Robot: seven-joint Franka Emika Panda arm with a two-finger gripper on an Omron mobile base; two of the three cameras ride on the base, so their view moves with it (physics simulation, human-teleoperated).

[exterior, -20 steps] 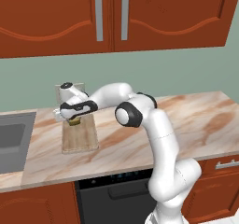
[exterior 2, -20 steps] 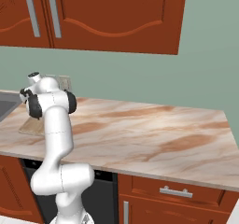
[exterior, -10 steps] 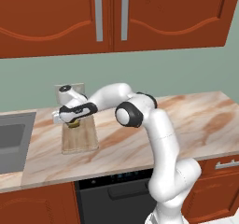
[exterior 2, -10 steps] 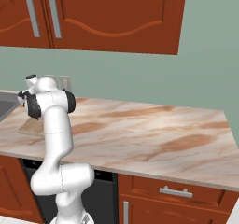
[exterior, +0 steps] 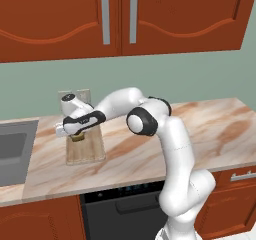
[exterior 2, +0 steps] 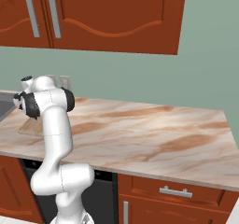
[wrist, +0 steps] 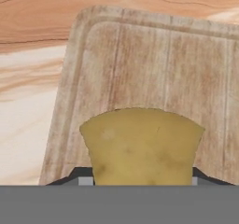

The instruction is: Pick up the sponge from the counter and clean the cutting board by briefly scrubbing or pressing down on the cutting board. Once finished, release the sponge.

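The cutting board (exterior: 85, 148) lies on the marbled counter (exterior: 200, 134), a light wooden slab right of the sink. Over its far end hangs my gripper (exterior: 76, 135), shut on the mustard-yellow sponge (exterior: 77, 137). In the hand view the sponge (wrist: 142, 146) bulges out between my fingers, close above the cutting board (wrist: 140, 59), whose striped grain spreads beneath it. From the right base view my own arm hides most of the cutting board (exterior 2: 29, 127). Whether the sponge touches the wood, I cannot tell.
A grey sink basin (exterior: 12, 149) sits left of the board. A wall outlet (exterior: 75, 95) is behind it, and red-brown cabinets (exterior: 125, 19) hang above. The counter (exterior 2: 154, 129) stretches bare to the right. Drawers and a dark oven front lie below the edge.
The gripper with the sponge has shifted slightly left and down over the board's far end. The board has stayed put.
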